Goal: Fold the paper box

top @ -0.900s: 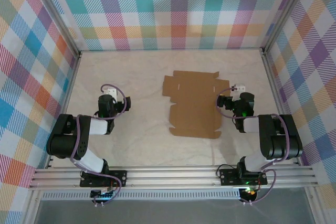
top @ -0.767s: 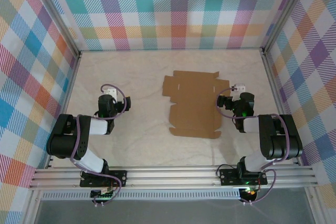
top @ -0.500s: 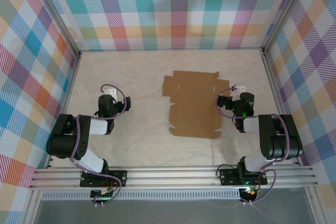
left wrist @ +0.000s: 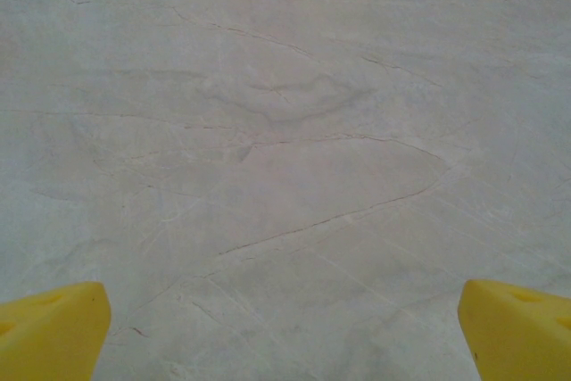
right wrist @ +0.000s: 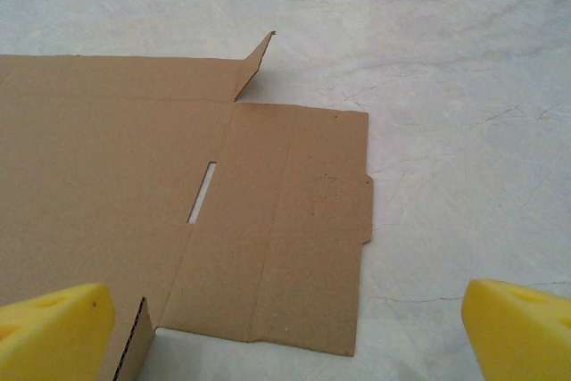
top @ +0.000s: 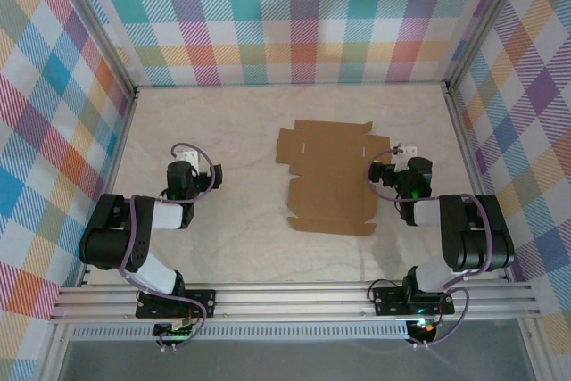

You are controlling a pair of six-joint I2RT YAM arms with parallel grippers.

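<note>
paper box (top: pixel 332 176) lying flat on bench (top: pixel 223 118), unfolded
left claw (left wrist: pixel 285 332) and right claw (right wrist: pixel 285 332) both wide open, holding nothing (right one sits just beside the sheet's right edge)

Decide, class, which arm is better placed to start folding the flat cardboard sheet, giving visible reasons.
Right arm: its open jaws sit just beside the paper box, whose edge flaps lie in front of the right wrist camera. The left arm stands apart from it, open jaws over the table.
</note>
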